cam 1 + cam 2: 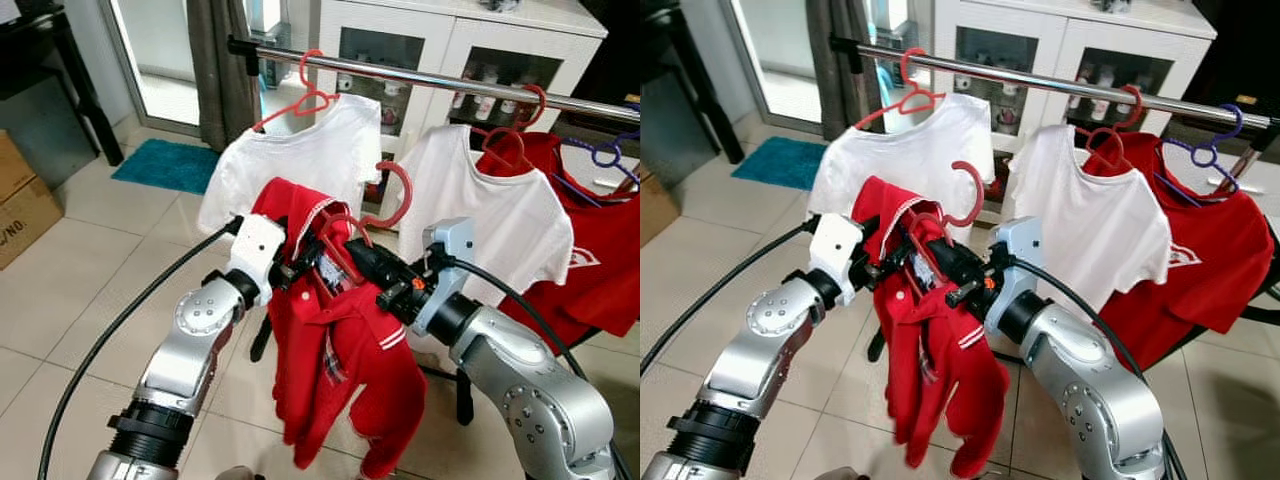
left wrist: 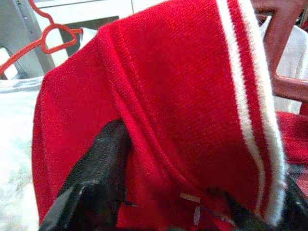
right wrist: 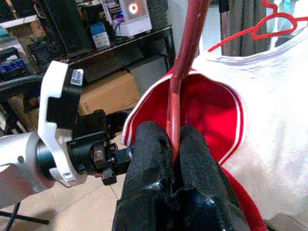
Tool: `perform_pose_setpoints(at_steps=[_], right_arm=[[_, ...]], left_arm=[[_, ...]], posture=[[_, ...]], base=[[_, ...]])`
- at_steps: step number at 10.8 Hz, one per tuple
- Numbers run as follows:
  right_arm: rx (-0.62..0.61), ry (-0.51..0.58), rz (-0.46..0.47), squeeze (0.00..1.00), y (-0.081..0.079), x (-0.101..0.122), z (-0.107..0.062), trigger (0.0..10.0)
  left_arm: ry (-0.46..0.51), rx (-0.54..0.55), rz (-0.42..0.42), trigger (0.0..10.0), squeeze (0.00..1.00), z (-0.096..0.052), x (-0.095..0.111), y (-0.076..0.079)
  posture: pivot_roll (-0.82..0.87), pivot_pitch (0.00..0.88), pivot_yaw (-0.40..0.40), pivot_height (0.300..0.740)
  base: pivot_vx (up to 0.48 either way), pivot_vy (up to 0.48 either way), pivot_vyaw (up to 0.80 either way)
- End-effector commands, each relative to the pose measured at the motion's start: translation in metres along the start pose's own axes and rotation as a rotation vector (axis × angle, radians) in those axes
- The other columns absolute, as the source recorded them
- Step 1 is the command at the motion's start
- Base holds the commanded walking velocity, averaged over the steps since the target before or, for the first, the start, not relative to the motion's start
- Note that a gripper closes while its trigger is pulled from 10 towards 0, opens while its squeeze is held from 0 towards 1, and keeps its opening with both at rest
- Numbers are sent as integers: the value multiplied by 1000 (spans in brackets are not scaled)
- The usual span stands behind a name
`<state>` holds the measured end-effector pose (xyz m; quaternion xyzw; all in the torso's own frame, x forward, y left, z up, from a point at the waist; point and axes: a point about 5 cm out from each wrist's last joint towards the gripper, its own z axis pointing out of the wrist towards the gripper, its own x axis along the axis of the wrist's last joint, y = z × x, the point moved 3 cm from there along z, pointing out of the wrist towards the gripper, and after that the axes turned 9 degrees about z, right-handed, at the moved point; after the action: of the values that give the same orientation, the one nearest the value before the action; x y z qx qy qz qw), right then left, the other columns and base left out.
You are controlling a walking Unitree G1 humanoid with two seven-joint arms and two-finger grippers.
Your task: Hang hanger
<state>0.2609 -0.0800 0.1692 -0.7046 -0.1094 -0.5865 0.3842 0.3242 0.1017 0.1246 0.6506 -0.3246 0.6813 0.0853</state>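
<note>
my right gripper (image 3: pixel 175 149) is clamped on the thin neck of the dark red plastic hanger (image 1: pixel 395 195), both black fingers pressed together on the stem just below the hook. my left gripper (image 2: pixel 159 192) is at the shoulder of the red knitted polo shirt with white-striped collar (image 1: pixel 330 340) that hangs on that hanger; its fingers sit spread with the shoulder cloth between them, but i cannot tell whether they are truly gripping it.

position of the task item: the hanger and shirt are held between my two arms, in front of and below the horizontal silver metal clothes rail (image 1: pixel 450 80). the hook stands upright above my right gripper, its curve level with the white t-shirts and well short of the rail.

governing relation: the rail lies up and forward of the hook and runs left to right across my view. the open stretch of rail is between the white t-shirt on the thin red wire hanger (image 1: pixel 300 150) and the second white t-shirt (image 1: pixel 490 215), almost straight above the hook. my right arm is the one that carries the hook; in my judgement the hook must rise above the rail and then settle onto it.
</note>
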Motion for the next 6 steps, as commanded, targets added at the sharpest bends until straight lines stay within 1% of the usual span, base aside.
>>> perform_pose_setpoints(at_steps=[1, 4, 6], right_arm=[[13, 40, -11, 0, -2, 10, 0, 0], [19, 39, -5, 0, -2, 9, -1, 0], [20, 43, -2, 0, -2, 10, -1, 0]], left_arm=[[8, 12, 5, 0, 0, 1, 2, -3], [14, 28, -5, 0, 0, 0, 1, -5], [9, 48, -11, 0, 0, 0, 0, -10]], posture=[[-63, 0, -21, 740], [-61, 0, -21, 740], [-64, 0, -18, 740]], base=[[0, 0, 0], [0, 0, 0], [0, 0, 0]])
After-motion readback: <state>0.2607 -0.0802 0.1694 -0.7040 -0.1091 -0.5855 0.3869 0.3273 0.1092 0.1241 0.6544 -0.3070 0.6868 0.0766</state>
